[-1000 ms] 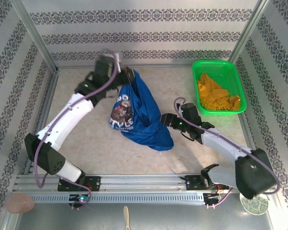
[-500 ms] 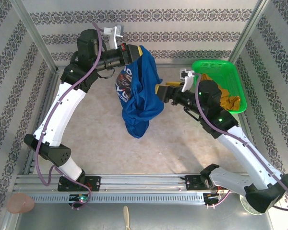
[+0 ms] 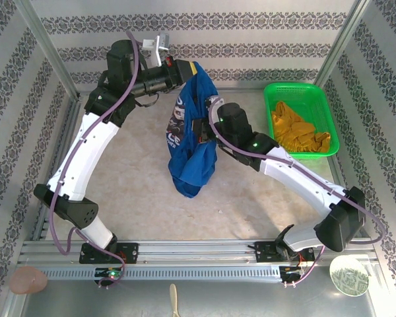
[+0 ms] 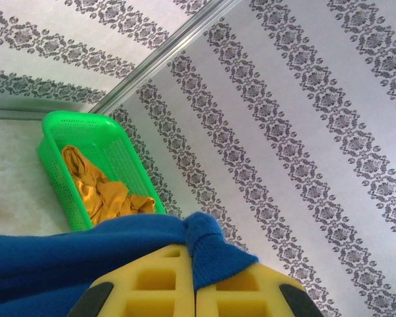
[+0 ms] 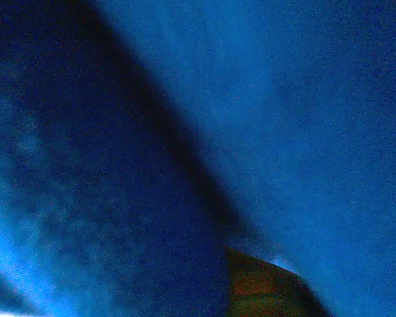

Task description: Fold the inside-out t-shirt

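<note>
Beige table, patterned walls: the inside-out t-shirt hangs below the left gripper, which is clamped on its top fold. Right gripper (half buried) is pinched shut on the shirt's middle.

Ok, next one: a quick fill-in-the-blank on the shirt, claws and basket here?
1. The blue t-shirt hangs from the ____ claw, which is shut on its top edge.
2. The mustard garment lies in a ____ basket.
3. The right claw is ____ on the t-shirt's middle.
Missing words: left; green; shut.
</note>
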`<action>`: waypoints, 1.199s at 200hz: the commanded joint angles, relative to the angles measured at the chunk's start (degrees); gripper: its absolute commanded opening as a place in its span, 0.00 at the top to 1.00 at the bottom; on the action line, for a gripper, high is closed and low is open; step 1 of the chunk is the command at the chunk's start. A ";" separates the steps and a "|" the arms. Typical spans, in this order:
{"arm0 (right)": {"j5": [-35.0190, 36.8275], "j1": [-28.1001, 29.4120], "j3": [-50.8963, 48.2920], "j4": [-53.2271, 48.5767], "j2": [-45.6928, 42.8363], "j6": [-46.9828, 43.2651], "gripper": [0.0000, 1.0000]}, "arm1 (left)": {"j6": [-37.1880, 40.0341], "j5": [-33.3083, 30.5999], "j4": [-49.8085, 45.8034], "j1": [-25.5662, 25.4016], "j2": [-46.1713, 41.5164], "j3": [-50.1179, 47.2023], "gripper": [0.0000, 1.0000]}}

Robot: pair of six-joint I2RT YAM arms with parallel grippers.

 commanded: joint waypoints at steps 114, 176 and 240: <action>-32.27 -20.17 -10.20 28.18 -12.44 18.97 1.00 | 0.17 -7.06 18.22 5.84 -11.38 -30.33 0.34; -28.59 -19.26 -13.27 25.92 -14.17 19.08 1.00 | 6.01 -35.26 23.26 -21.01 -29.16 -57.92 0.33; -26.24 -16.23 -14.16 23.99 -15.82 18.08 1.00 | 9.38 -49.10 22.07 -26.82 -16.36 -52.80 0.33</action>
